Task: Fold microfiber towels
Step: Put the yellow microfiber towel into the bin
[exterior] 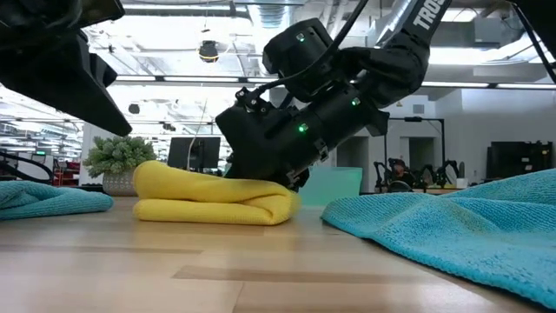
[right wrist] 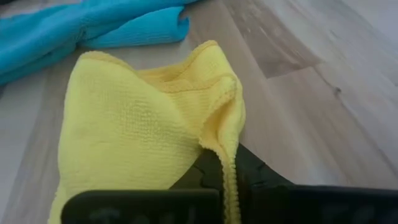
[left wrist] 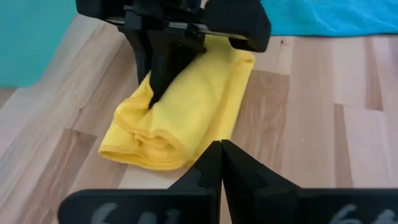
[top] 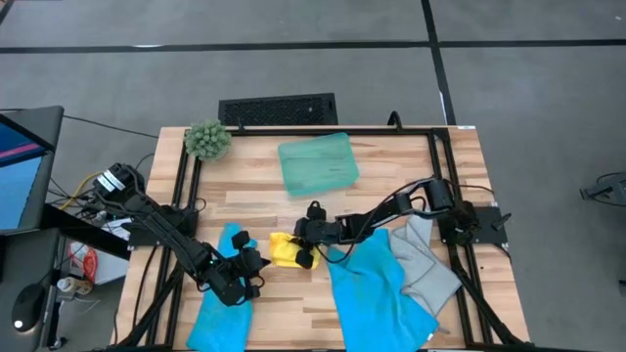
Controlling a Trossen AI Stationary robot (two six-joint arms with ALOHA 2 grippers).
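The yellow towel (top: 283,246) lies folded over in several layers on the wooden table (top: 254,186), near its middle front. My right gripper (right wrist: 225,167) reaches in from the right and is shut on that towel's upper cloth. My left gripper (left wrist: 221,148) is shut and stands just off the towel's rounded fold (left wrist: 155,149), on the towel's left side (top: 257,262). One bright blue towel (top: 217,298) lies under the left arm. A second one (top: 377,288) lies spread at the front right, next to a light grey towel (top: 430,264). My right gripper pinches a hemmed edge of the yellow towel's upper layer (right wrist: 234,134) between its two fingers. The fingers slant down from the table's right. The edge stands up a little at the fingers; the rest of the towel (exterior: 213,198) rests on the table. My left gripper: its tips are clear of the towel.
A translucent teal tray (top: 318,163) sits at the far middle and a fuzzy green plant ball (top: 207,140) at the far left corner. A black frame rail (top: 293,130) borders the table. Bare wood (top: 254,186) lies between the tray and the towels.
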